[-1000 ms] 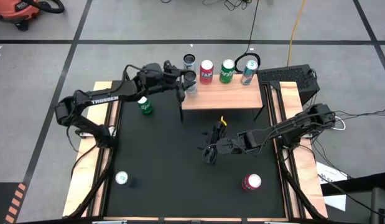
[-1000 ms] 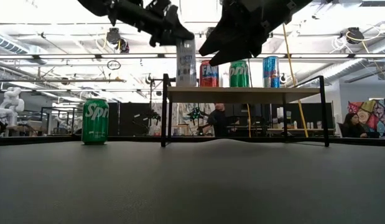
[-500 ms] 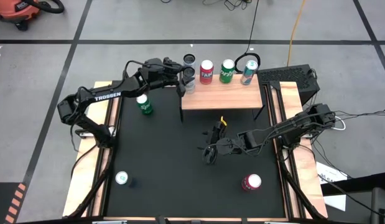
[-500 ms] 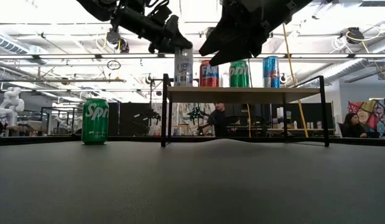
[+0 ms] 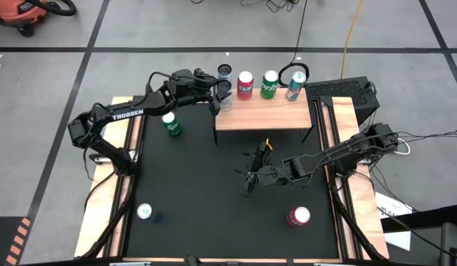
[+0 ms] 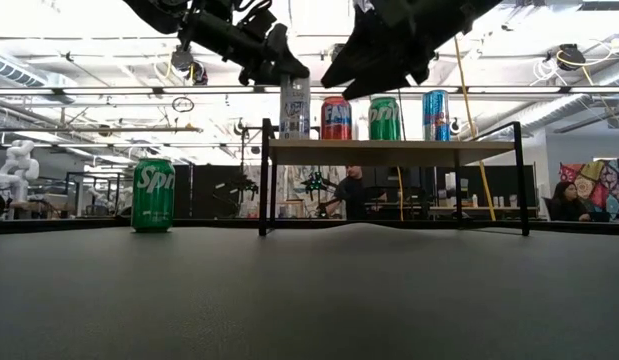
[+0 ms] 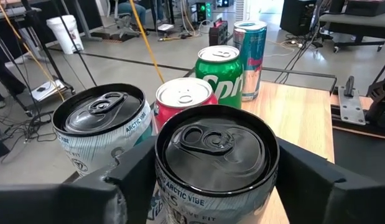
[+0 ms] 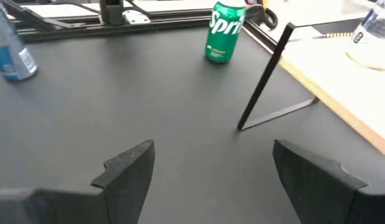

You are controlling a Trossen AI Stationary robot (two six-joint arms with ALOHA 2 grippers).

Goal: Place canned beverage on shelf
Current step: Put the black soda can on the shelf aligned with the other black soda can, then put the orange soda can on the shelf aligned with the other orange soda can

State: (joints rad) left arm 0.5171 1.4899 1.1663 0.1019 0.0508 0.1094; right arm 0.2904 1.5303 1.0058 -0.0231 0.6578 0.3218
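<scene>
The light-wood shelf (image 5: pixel 265 117) on black legs stands at the table's far edge. A red can (image 5: pixel 245 84), a green can (image 5: pixel 269 83) and a teal can (image 5: pixel 295 84) stand in a row on it, with a silver can (image 7: pixel 102 130) at the row's left end. My left gripper (image 5: pixel 223 93) is shut on a second silver can (image 7: pixel 214 155) at the shelf's left end, in front of the first. My right gripper (image 5: pixel 247 182) hovers open over the middle of the table with nothing between its fingers (image 8: pixel 127 165). My left gripper pinches the silver can's upper side wall (image 7: pixel 164 186) between its two fingers, one on each side. The fingers come nearly level from the table's left side. The can is upright, and in the low view its bottom (image 6: pixel 294 136) rests on the shelf's left end.
A green Sprite can (image 5: pixel 171 125) stands on the table left of the shelf. A pale can (image 5: pixel 145 212) is near the front left and a red can (image 5: pixel 297 216) near the front right. The shelf's black front leg (image 8: pixel 264 78) slants ahead of my right gripper.
My left gripper has carried the silver can a little toward the table's far edge along the shelf's left end, keeping it upright. My right gripper has turned slightly at the wrist while staying in place.
</scene>
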